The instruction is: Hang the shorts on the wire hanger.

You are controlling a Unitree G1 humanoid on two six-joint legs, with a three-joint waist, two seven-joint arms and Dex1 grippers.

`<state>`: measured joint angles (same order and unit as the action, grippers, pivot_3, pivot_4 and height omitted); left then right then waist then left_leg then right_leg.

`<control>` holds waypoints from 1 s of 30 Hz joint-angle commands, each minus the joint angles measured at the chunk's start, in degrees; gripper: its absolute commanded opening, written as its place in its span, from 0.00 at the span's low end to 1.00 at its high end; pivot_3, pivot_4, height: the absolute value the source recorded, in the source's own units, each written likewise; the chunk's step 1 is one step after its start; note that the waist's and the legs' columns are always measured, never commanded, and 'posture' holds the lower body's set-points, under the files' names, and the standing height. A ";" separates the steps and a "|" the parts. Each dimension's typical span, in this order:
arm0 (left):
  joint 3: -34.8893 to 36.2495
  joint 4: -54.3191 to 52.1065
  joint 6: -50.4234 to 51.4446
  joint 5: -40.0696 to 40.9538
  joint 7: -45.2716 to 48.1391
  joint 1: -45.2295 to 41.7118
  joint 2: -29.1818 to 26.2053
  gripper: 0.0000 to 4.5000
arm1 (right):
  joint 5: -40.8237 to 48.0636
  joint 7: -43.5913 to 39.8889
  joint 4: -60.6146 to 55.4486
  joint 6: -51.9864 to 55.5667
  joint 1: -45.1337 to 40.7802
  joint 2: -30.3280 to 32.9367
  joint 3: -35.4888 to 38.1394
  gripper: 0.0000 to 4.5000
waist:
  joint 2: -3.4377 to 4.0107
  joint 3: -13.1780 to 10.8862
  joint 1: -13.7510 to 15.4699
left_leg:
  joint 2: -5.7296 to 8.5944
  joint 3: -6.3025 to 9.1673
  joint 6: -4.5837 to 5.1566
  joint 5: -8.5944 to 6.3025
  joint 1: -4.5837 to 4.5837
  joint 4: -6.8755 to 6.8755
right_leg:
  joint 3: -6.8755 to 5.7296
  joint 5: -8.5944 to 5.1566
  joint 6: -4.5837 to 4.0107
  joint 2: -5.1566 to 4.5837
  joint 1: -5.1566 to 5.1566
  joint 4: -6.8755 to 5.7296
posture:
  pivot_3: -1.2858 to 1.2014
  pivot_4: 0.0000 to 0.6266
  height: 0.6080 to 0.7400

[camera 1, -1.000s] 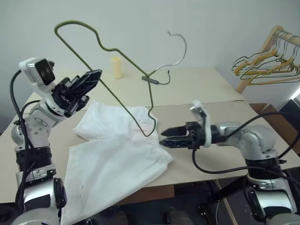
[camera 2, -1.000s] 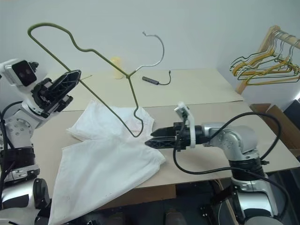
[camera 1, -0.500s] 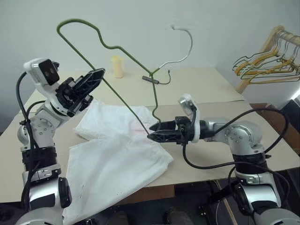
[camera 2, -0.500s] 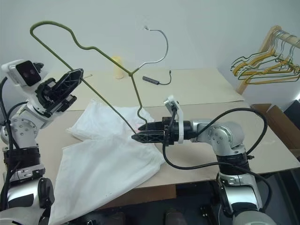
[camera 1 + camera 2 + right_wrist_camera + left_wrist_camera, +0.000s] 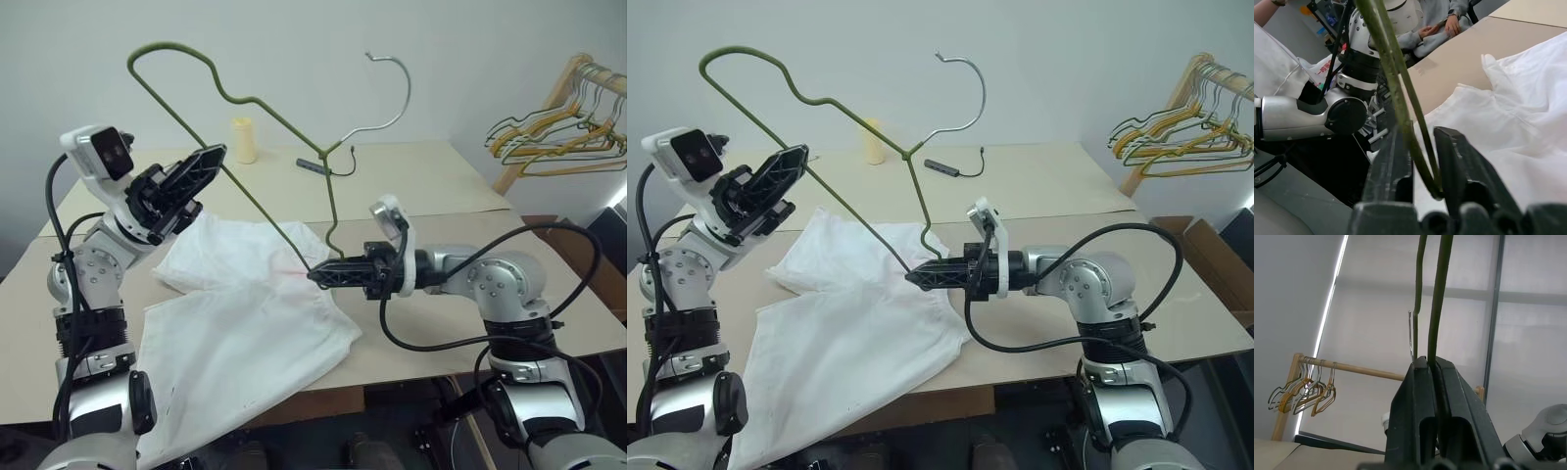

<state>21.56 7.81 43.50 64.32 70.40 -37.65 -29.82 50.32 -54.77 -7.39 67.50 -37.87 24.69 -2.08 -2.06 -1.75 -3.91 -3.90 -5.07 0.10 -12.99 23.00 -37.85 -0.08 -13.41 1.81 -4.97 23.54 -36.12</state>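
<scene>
pinching the thin olive wire hanger (image 5: 245, 176): left gripper (image 5: 204, 162); closing around it: right gripper (image 5: 320, 275), above limp white shorts (image 5: 245, 333)

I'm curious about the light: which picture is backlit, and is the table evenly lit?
Left wrist view: left end effector and wire hanger show dark against a bright window. Left eye view: soft, even light; the shorts cast hardly any shadow on the table.
</scene>
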 commanded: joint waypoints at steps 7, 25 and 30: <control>-2.17 1.03 -3.76 -5.92 -1.75 1.34 0.73 0.22 | 1.62 2.02 -1.29 -0.78 -0.68 -0.52 1.75 0.00 | 0.00 0.00 -0.04 | 0.00 0.01 0.00 0.00 0.00 -0.01 | 0.00 0.00 0.00 0.00 0.00 -0.01 | 0.50 0.00 1.00; -21.97 -8.37 -22.22 -37.83 3.41 16.93 -13.74 1.00 | 11.50 -1.20 -0.03 19.58 18.40 25.00 9.90 0.00 | 0.01 0.00 0.28 | 0.03 -0.12 0.01 0.00 0.47 -0.01 | 0.07 0.01 -0.03 -0.07 0.56 -0.03 | 0.49 0.00 1.00; -21.06 -10.45 -21.56 -36.49 4.63 17.71 -14.50 1.00 | 9.08 -7.30 7.51 20.76 19.21 30.94 3.94 0.00 | 0.01 0.00 -0.06 | 0.03 -0.22 0.08 0.04 0.27 -0.03 | 0.24 0.07 0.06 -0.05 0.49 -0.06 | 0.49 0.00 1.00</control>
<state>-0.45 -1.06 22.48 27.09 74.75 -19.78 -43.62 59.10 -57.37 -2.60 86.97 -17.55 53.79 3.71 -2.05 -1.75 -3.97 -3.88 -5.29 0.20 -12.93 23.26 -37.88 0.16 -13.35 1.89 -5.01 24.02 -36.17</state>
